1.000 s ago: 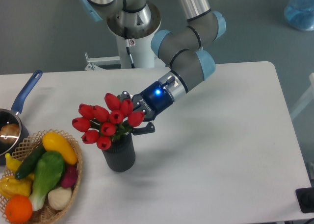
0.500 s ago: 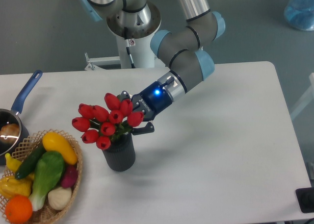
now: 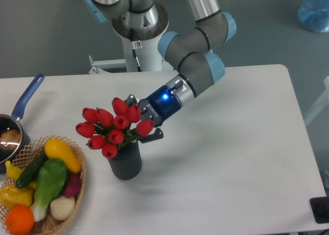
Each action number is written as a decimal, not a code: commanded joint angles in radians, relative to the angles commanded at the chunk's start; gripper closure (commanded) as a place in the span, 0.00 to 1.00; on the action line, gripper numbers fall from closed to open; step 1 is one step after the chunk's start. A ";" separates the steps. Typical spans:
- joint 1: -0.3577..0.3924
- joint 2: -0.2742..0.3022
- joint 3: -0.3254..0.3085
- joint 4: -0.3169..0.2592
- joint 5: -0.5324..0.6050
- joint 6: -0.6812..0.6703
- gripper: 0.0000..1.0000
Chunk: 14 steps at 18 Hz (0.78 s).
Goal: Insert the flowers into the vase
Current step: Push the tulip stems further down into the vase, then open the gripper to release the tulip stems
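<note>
In the only view, the flowers (image 3: 114,128) stand left of centre in the frame, stems already down in the mouth of the vase (image 3: 125,162), heads leaning toward the left. The gripper (image 3: 141,120) reaches in from the right; one finger (image 3: 150,137) shows beside the stems, but the red heads hide the jaws, so I cannot tell whether they grip. The bunch looks light and springy, best held low on the stems, never by the soft heads. No writing is readable anywhere.
</note>
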 joint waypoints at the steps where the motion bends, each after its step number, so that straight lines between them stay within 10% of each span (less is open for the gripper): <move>1: 0.000 -0.002 0.000 0.000 0.000 0.006 0.50; 14: -0.002 -0.003 0.000 0.000 0.000 0.011 0.34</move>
